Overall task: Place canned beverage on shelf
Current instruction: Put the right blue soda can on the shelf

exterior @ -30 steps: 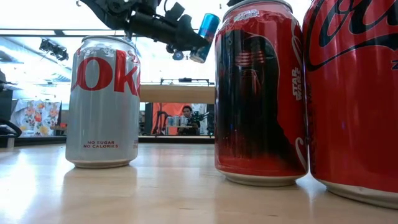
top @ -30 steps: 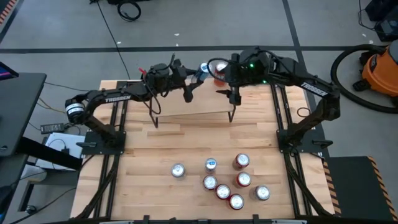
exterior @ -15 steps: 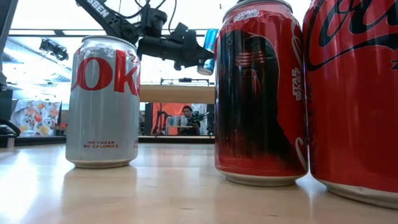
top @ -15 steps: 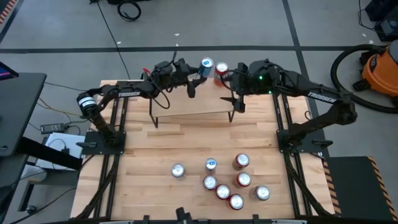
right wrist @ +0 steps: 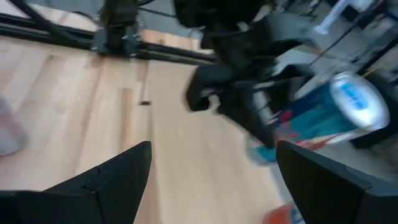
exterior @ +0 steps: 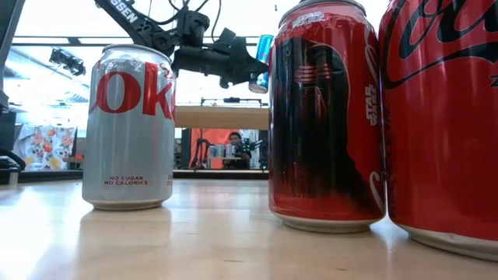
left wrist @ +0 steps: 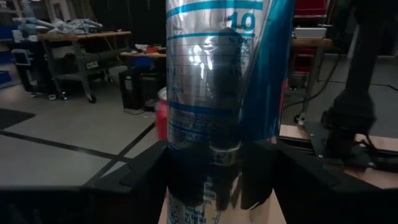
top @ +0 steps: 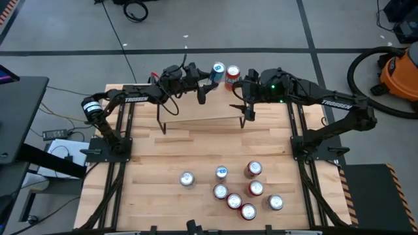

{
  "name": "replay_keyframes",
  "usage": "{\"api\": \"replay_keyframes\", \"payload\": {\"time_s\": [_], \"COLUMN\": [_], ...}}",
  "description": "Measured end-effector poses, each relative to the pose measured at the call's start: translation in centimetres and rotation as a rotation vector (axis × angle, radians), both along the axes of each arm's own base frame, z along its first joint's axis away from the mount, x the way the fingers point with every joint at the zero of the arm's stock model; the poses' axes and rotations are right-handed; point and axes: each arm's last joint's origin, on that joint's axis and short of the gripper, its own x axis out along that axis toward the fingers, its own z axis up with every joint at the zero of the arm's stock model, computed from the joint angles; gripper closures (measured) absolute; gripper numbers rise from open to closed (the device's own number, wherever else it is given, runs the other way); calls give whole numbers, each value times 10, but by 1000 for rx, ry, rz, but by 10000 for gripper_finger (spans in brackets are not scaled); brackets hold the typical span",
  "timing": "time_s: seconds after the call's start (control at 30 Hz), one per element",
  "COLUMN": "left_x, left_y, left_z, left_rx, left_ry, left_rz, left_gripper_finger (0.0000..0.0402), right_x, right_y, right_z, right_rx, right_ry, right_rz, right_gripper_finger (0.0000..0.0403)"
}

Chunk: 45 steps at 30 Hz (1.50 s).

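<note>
**A:** Where's the can?

**B:** Blue can (top: 217,70) is in the left gripper (top: 210,74), at the back edge of the shelf (top: 196,111), top end up in the high view. Left wrist view has it filling the frame, blue-and-silver body (left wrist: 224,93), dark fingers (left wrist: 149,174) pressed on both sides. So the jaws are clamped on it.

**A:** Down on the board or off it?

**B:** Off it. Low view shows it tilted a bit, raised above the shelf line (exterior: 222,117), gripper (exterior: 245,66) on it.

**A:** Anything next to it?

**B:** Red can (top: 231,75) just beside it on the right, also at the shelf's back edge. Touching or not, can't tell.

**A:** Right arm?

**B:** Right gripper (top: 240,94) hangs over the shelf's right end, near the red can. Its wrist view shows both fingers (right wrist: 112,180) wide apart with nothing between them; the left gripper and blue can (right wrist: 336,106) sit ahead of it.

**A:** Rest of the table?

**B:** Eight cans in a loose cluster (top: 235,189) on the front part of the slatted tabletop (top: 150,156), well apart from the shelf. Silver Diet Coke (exterior: 128,128) and two red cans (exterior: 327,117) dominate the low view.
</note>
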Motion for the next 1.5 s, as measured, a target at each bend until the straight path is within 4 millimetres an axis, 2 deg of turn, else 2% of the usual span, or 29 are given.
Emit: {"api": "replay_keyframes", "payload": {"time_s": [0.13,0.43,0.73,0.93,1.13,1.5], "left_x": [3,1,0,0,0,0], "left_y": [-5,-4,-2,-3,-3,-3], "left_z": [3,13,13,13,13,14], "left_rx": [18,68,58,47,50,39], "left_ry": [-24,-106,-113,-116,-119,-128], "left_rz": [-23,-19,-21,-42,-41,-43], "left_gripper_finger": [157,157,157,156,156,156], "right_x": [-2,1,17,26,24,45], "right_y": [-12,-56,-86,-100,-111,-125], "right_z": [4,12,-4,-8,-7,-20], "right_rx": [-50,-18,64,62,86,120], "right_ry": [-32,-207,-229,-272,-324,-390], "right_rz": [-56,-158,-93,-57,-25,44], "right_gripper_finger": [49,48,48,48,48,49]}}
